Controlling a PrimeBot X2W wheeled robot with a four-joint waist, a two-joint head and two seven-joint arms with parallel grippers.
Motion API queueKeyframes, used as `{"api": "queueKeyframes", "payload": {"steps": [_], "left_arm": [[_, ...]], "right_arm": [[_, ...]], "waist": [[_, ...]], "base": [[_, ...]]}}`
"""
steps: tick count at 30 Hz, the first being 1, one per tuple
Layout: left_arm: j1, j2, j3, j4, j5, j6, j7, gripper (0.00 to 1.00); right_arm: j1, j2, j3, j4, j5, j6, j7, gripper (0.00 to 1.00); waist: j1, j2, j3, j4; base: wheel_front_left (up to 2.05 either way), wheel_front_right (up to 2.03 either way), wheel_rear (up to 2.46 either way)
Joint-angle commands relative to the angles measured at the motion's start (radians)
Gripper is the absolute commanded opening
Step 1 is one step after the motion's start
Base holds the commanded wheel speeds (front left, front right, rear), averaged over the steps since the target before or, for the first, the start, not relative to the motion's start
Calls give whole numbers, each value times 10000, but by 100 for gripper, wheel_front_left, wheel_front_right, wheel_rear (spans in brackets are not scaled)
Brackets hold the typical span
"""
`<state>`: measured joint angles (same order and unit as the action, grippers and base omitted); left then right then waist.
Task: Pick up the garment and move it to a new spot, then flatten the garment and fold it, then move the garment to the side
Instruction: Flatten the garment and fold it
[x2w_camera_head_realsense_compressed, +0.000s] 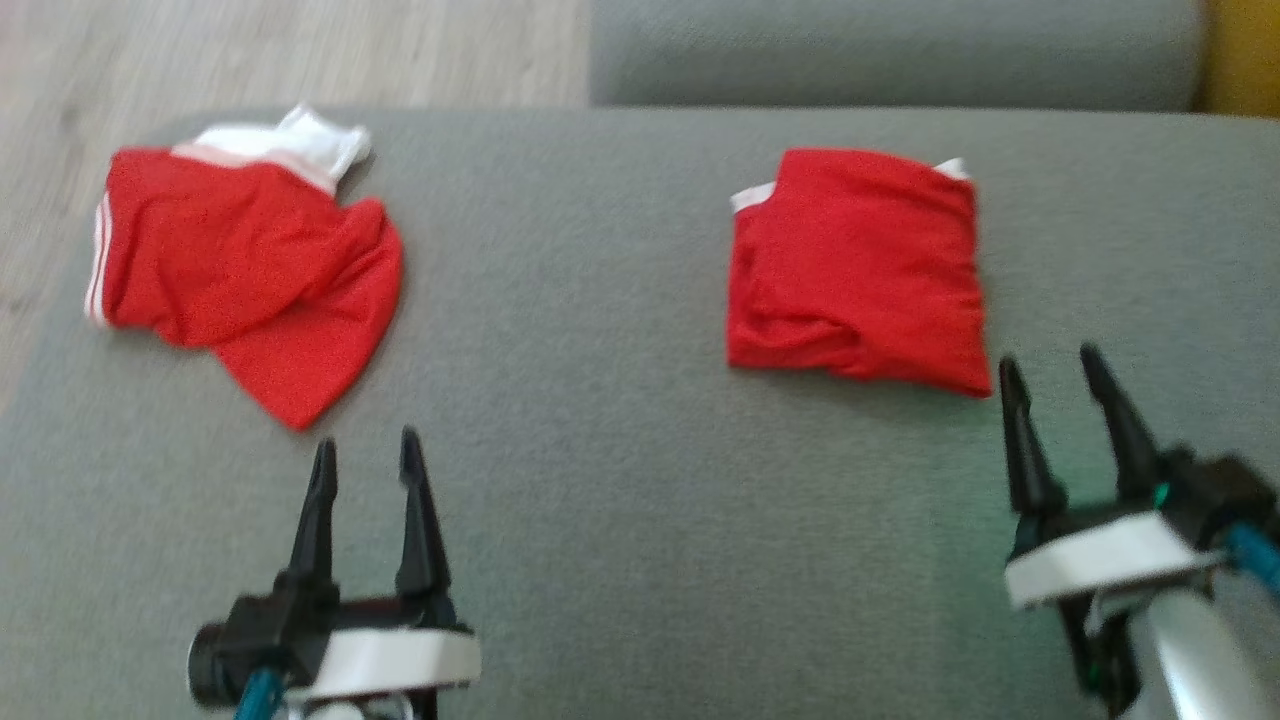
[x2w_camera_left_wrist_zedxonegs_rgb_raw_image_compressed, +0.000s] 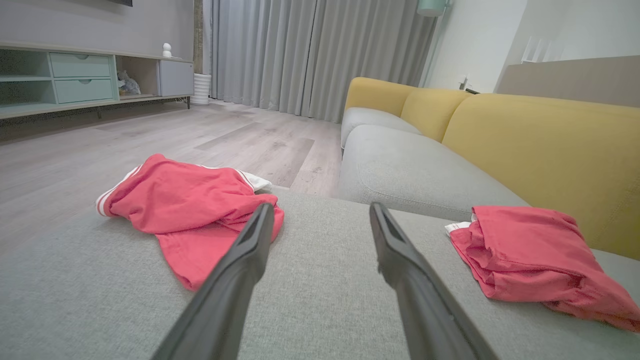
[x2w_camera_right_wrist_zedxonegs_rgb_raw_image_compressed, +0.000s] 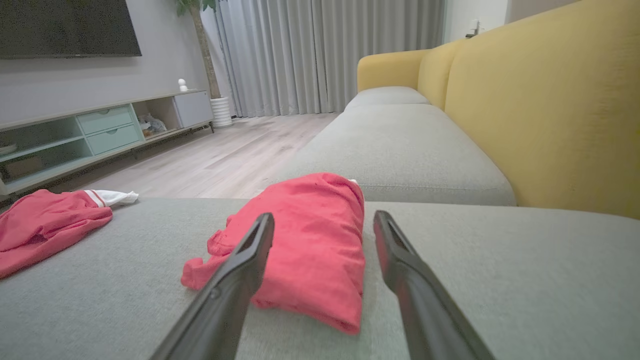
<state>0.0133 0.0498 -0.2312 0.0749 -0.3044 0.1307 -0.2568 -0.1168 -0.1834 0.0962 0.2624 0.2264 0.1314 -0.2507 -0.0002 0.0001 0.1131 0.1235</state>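
Observation:
A folded red garment (x2w_camera_head_realsense_compressed: 860, 270) lies on the grey sofa seat (x2w_camera_head_realsense_compressed: 620, 500) at the right; the right wrist view shows the same folded garment (x2w_camera_right_wrist_zedxonegs_rgb_raw_image_compressed: 310, 240) just beyond my fingers. My right gripper (x2w_camera_head_realsense_compressed: 1058, 370) stands open just off its near right corner, holding nothing. A second red garment with white stripes (x2w_camera_head_realsense_compressed: 240, 260) lies crumpled at the seat's far left, also seen as a crumpled garment (x2w_camera_left_wrist_zedxonegs_rgb_raw_image_compressed: 190, 210) in the left wrist view. My left gripper (x2w_camera_head_realsense_compressed: 367, 455) hovers open near its lower tip, empty.
The seat's left edge drops to a pale wood floor (x2w_camera_head_realsense_compressed: 300, 50). Another grey sofa cushion (x2w_camera_head_realsense_compressed: 900, 50) lies beyond, with yellow backrests (x2w_camera_left_wrist_zedxonegs_rgb_raw_image_compressed: 550, 150) along the right. A TV cabinet (x2w_camera_left_wrist_zedxonegs_rgb_raw_image_compressed: 75, 80) stands across the room.

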Motion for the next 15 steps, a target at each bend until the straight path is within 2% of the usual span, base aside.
{"api": "queueKeyframes", "payload": {"steps": [1,7,15], "left_arm": [[38,5,407,-236,108,-12,-49,100],[688,5,599,39,357,-63,-49,100],[823,5,642,397,525,-155,-49,100]], "right_arm": [[96,141,101,-388,-152,-7,-107,100],[1134,675,-294,-387,-744,-7,-109,100],[1400,985,-378,-137,-753,-7,-109,100]], "waist": [[2,-1,-501,-459],[2,-1,-1004,-833],[2,-1,-1167,-984]], "base": [[0,0,0],[0,0,0],[0,0,0]]}}
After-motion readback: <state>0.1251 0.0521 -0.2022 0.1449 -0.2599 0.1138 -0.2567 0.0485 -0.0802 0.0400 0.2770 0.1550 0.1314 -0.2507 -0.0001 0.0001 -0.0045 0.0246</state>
